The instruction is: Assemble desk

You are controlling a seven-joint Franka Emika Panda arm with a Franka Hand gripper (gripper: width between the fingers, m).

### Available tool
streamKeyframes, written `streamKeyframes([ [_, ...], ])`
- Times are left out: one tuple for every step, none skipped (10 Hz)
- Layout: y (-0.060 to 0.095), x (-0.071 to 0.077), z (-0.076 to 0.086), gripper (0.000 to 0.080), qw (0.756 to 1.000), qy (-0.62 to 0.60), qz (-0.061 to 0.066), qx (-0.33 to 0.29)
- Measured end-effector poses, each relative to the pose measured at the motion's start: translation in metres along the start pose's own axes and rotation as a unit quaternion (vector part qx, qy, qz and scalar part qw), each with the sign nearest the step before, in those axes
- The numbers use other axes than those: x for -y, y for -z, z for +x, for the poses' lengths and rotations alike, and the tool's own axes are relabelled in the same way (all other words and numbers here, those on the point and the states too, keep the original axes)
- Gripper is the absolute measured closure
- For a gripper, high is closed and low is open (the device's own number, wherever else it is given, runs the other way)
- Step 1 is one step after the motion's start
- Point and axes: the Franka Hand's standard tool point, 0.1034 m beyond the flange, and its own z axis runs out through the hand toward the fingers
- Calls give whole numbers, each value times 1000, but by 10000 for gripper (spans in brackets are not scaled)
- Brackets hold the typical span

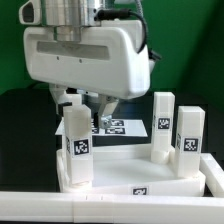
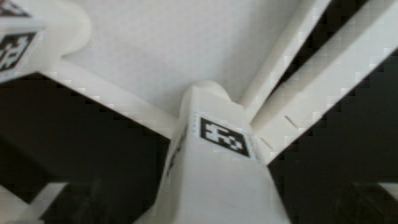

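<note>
The white desk tabletop [image 1: 120,165] lies flat near the front. Four white tagged legs stand upright on it: two at the exterior view's left [image 1: 78,142] and two at its right [image 1: 162,125] [image 1: 188,140]. My gripper [image 1: 86,103] hangs just above the front left leg. In the wrist view that leg [image 2: 222,135] runs between my jaws, with dark gaps on both sides. The gripper [image 2: 217,212] is open and holds nothing. Beyond the leg I see the tabletop's face [image 2: 160,40], its rim [image 2: 294,60] and another leg [image 2: 18,45].
The marker board [image 1: 116,126] lies on the black table behind the tabletop. A white bar [image 1: 50,208] runs along the front edge. A green backdrop closes the rear. My bulky white wrist [image 1: 85,55] hides the space behind the left legs.
</note>
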Motion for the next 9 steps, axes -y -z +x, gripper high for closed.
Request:
streamKeyframes([
  [0, 0, 0, 152, 999, 46, 0, 0],
  [0, 0, 0, 150, 996, 90, 0, 0],
  [-1, 0, 0, 150, 993, 122, -1, 0],
  [-1, 0, 0, 150, 985, 174, -2, 0],
  [-1, -1, 0, 150, 977, 213, -5, -1],
  [-1, -1, 0, 150, 969, 247, -7, -1],
  [-1, 0, 0, 150, 958, 288, -9, -1],
  [-1, 0, 0, 150, 950, 312, -12, -2],
  [-1, 0, 0, 150, 936, 351, -15, -2],
])
